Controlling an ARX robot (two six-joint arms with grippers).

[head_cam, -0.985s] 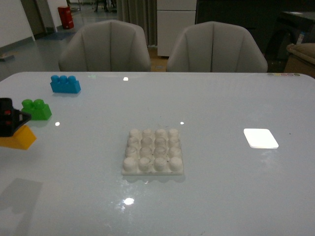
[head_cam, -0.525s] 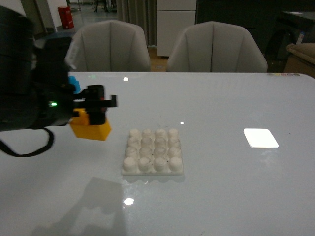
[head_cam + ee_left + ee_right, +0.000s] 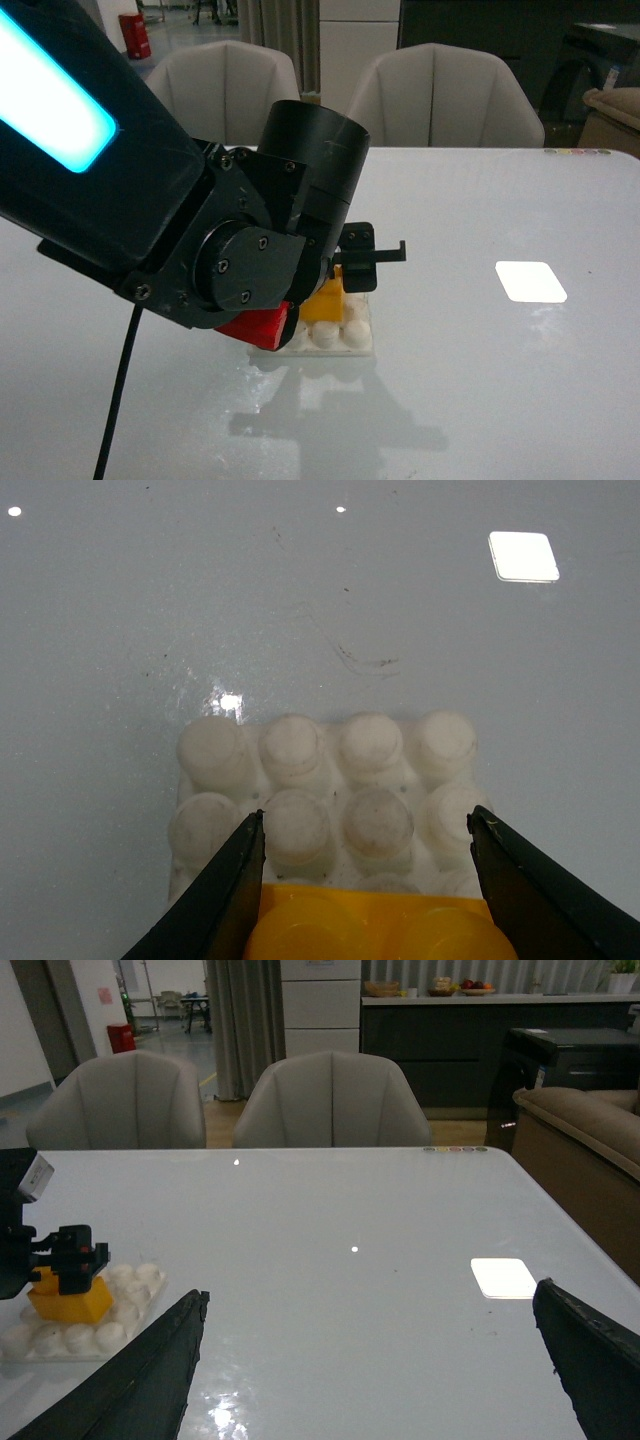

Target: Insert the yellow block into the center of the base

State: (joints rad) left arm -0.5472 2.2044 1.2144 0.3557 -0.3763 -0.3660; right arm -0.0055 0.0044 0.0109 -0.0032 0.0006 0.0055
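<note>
The left gripper (image 3: 367,825) holds the yellow block (image 3: 370,932) tight between its two black fingers (image 3: 225,900). The block is right on top of the bumps of the white base (image 3: 290,750), close to the middle. The right gripper (image 3: 370,1360) is spread wide apart above the table (image 3: 350,1290) and holds nothing.

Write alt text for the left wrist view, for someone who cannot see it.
The left gripper holds the yellow block between its dark jaws, right over the white studded base. Beyond them lies the glossy grey table, with a bright white square patch on it.
</note>
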